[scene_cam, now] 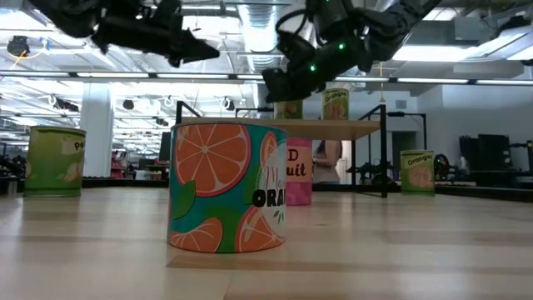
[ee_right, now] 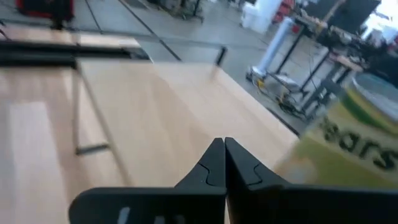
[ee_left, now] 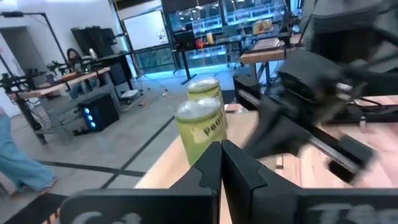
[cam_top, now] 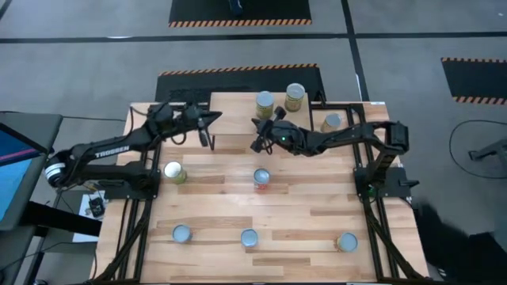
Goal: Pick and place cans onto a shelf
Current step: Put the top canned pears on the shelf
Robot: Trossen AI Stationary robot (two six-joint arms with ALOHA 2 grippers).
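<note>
The shelf (cam_top: 238, 127) stands at the table's far middle, with two green-labelled cans (cam_top: 264, 103) (cam_top: 295, 96) upright on its top. More cans stand on the table: one right of the shelf (cam_top: 331, 123), one at the left (cam_top: 174, 172), one in the middle (cam_top: 261, 178), and three along the near edge (cam_top: 181, 233) (cam_top: 249, 238) (cam_top: 346, 242). My left gripper (cam_top: 212, 120) hovers over the shelf's left end, shut and empty. My right gripper (cam_top: 255, 145) hovers over the shelf's near edge, shut and empty. The right wrist view shows its shut fingers (ee_right: 224, 155) above the shelf top (ee_right: 155, 112).
In the low view an orange-patterned can (scene_cam: 226, 187) fills the foreground, and both grippers (scene_cam: 200, 52) (scene_cam: 275, 83) hang above shelf height. The two arms are close together over the shelf. Bare tabletop (cam_top: 317, 198) lies between the middle can and the near row.
</note>
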